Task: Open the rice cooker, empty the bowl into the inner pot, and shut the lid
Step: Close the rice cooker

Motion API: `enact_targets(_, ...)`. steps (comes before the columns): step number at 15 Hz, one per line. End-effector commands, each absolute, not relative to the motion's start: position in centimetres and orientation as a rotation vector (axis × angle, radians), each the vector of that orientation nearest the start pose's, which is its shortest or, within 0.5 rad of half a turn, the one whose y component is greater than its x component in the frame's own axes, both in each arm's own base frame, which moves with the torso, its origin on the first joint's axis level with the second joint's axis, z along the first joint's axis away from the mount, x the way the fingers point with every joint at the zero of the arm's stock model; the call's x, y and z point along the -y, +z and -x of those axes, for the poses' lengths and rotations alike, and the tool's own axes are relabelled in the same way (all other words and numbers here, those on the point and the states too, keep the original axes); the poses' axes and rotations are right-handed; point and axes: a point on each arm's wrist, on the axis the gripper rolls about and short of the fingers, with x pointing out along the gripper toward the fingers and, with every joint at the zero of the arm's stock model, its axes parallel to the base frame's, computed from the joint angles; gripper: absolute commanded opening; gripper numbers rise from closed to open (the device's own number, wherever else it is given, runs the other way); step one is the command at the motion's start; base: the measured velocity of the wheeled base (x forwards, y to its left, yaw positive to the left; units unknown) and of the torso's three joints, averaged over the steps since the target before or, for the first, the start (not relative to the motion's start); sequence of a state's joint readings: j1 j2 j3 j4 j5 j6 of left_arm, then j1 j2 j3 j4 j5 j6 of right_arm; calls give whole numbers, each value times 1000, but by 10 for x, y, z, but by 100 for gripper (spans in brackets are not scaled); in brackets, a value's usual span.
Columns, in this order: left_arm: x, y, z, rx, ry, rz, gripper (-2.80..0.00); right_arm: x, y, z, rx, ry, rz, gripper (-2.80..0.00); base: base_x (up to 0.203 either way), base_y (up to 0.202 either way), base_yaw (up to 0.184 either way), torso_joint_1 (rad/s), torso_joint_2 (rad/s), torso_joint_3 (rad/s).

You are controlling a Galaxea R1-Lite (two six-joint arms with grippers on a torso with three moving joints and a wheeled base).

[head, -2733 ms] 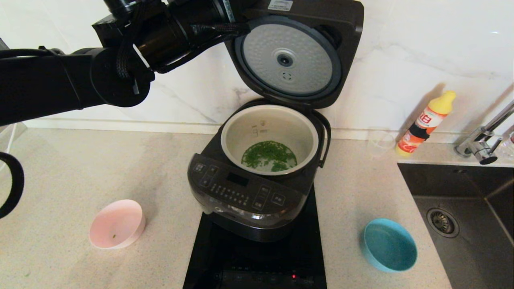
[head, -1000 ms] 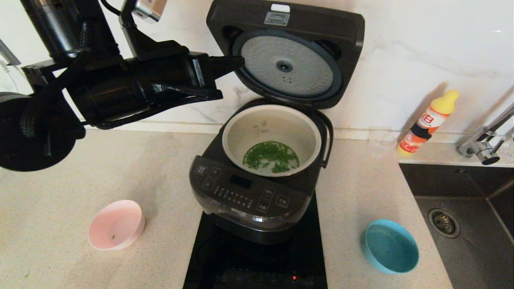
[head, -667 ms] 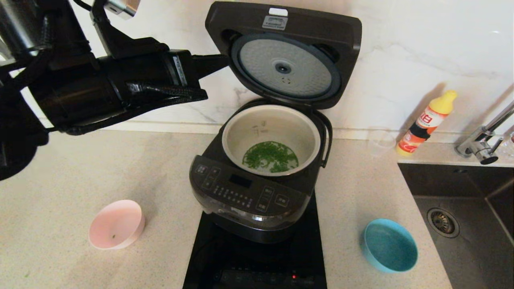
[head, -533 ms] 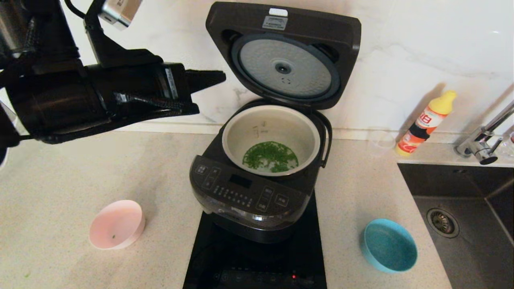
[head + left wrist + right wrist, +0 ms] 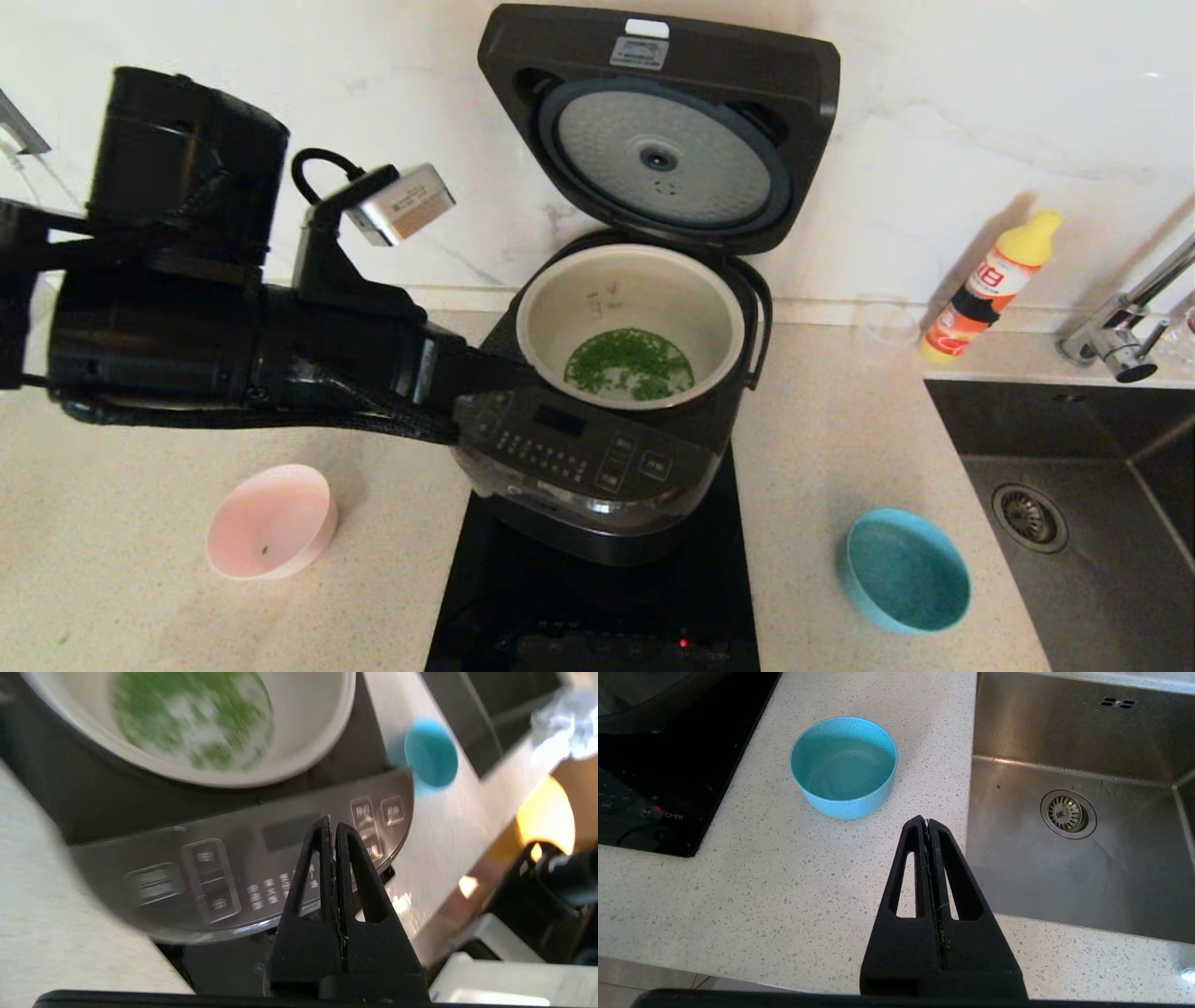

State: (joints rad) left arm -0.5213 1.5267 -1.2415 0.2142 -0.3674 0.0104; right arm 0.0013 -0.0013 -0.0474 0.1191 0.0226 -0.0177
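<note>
One closed, empty left hand [image 5: 523, 373] has dropped beside the rice cooker [image 5: 597, 457].

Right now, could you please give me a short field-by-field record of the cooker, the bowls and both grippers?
rice cooker: on the black cooktop
lid: raised, open
inner pot: seated in the cooker, green bits at the bottom
pink bowl: on the counter, nearly empty
teal bowl: on the counter near the sink
left gripper: shut, holding nothing, by the cooker's front panel
right gripper: shut, parked over the counter
</note>
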Motion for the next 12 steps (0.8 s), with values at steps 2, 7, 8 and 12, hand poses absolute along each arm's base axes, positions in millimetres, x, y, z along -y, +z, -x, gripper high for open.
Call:
enact_targets(2,157,255,-248,-575,-885,-58,-280,0,76,27,-72,25,18,-280,0,0,0,0,0,0)
enact_targets(7,182,231,-295,-584,-744,-93,-280,0,76,27,-72,25,18,-280,0,0,0,0,0,0)
enact_targets(8,185,228,-301,-578,-716,-99,-280,0,76,27,-72,25,17,-280,0,0,0,0,0,0)
enact_targets(12,185,230,-303,-564,-688,-104,-280,0,76,27,-72,25,18,-280,0,0,0,0,0,0)
